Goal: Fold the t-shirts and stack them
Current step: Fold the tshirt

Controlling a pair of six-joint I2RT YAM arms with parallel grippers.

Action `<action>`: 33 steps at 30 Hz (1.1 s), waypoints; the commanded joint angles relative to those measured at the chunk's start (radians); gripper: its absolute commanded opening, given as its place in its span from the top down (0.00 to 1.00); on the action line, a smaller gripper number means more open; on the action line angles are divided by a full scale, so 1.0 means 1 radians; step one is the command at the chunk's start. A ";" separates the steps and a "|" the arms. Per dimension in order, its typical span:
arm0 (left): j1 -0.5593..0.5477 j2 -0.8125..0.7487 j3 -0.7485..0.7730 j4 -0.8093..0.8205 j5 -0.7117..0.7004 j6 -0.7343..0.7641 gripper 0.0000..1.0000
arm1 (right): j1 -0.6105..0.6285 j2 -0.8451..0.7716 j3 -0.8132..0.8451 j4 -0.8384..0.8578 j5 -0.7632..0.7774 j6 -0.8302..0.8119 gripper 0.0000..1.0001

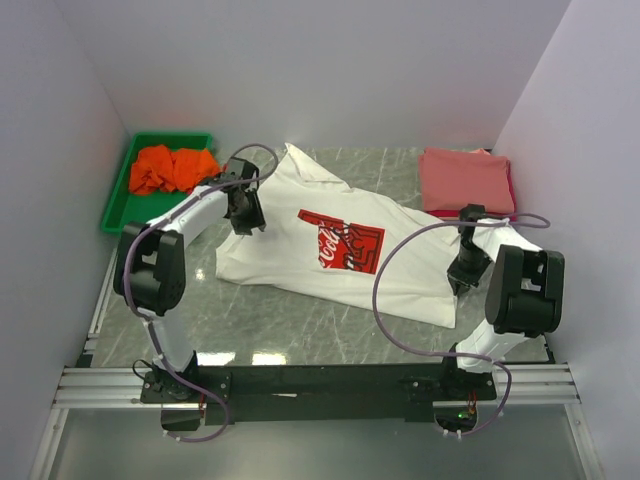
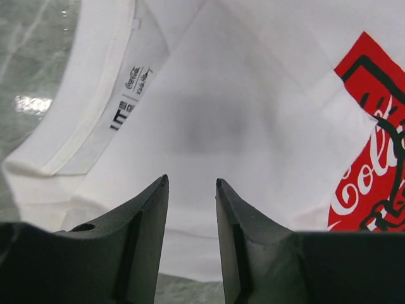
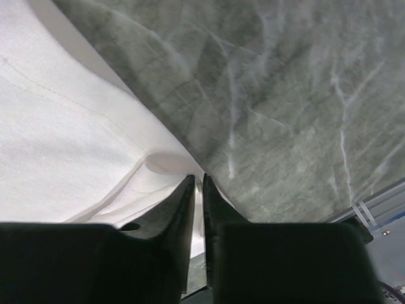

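Left gripper [image 2: 192,180]: I see its fingers apart, hovering just above the white t-shirt [image 1: 400,270] beside the collar label [image 2: 130,98]. Right gripper [image 3: 197,177]: fingers pinched together on that shirt's right edge, a sliver of pale cloth between them. The shirt lies spread print-up on the table [image 1: 300,330]. Folded salmon-pink t-shirt [image 1: 465,180] far right; orange t-shirt [image 1: 172,168] crumpled in the green tray [image 1: 115,205].

The white t-shirt [image 1: 290,255] in the middle of the counter [image 1: 280,325] has a red chest print [image 1: 340,242] with black lines and white script. The counter is grey-green marble with pale veins. At the far left corner an orange t-shirt [image 1: 172,167] lies in a green tray [image 1: 113,208]. At the far right corner a salmon-pink t-shirt [image 1: 462,178] lies over a red t-shirt [image 1: 512,188]. The left tool [image 2: 192,183] and right tool [image 3: 197,178] are black.
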 commanded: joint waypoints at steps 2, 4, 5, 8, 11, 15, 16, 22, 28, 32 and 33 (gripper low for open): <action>0.011 0.057 -0.049 0.096 0.064 -0.030 0.59 | -0.018 -0.075 0.003 -0.052 0.104 0.022 0.78; 0.011 0.080 -0.073 0.120 0.059 -0.016 0.60 | -0.018 -0.092 0.007 -0.062 0.133 0.029 0.70; 0.011 0.086 -0.082 0.130 0.056 -0.011 0.60 | -0.018 -0.113 0.015 -0.068 0.146 0.029 0.68; 0.011 0.106 -0.106 0.151 0.047 -0.002 0.61 | -0.016 -0.158 0.038 -0.083 0.164 0.037 0.60; 0.015 0.118 -0.137 0.162 0.017 -0.005 0.62 | -0.008 -0.199 0.056 -0.068 0.122 0.019 0.57; 0.029 0.117 -0.190 0.165 -0.007 -0.022 0.63 | 0.044 -0.222 0.067 -0.033 0.015 -0.024 0.57; 0.031 0.104 -0.200 0.165 -0.019 -0.024 0.63 | 0.054 -0.225 0.064 -0.020 -0.016 -0.027 0.57; 0.052 0.009 -0.319 0.162 -0.063 -0.042 0.64 | 0.160 -0.161 0.050 0.066 -0.177 -0.040 0.56; 0.065 -0.071 -0.431 0.173 -0.069 -0.060 0.64 | 0.214 -0.042 0.061 0.103 -0.191 -0.043 0.57; 0.074 -0.100 -0.484 0.170 -0.071 -0.079 0.64 | 0.223 0.024 0.065 0.104 -0.194 -0.060 0.57; 0.075 -0.116 -0.503 0.170 -0.071 -0.087 0.64 | 0.222 0.037 0.065 0.101 -0.197 -0.063 0.58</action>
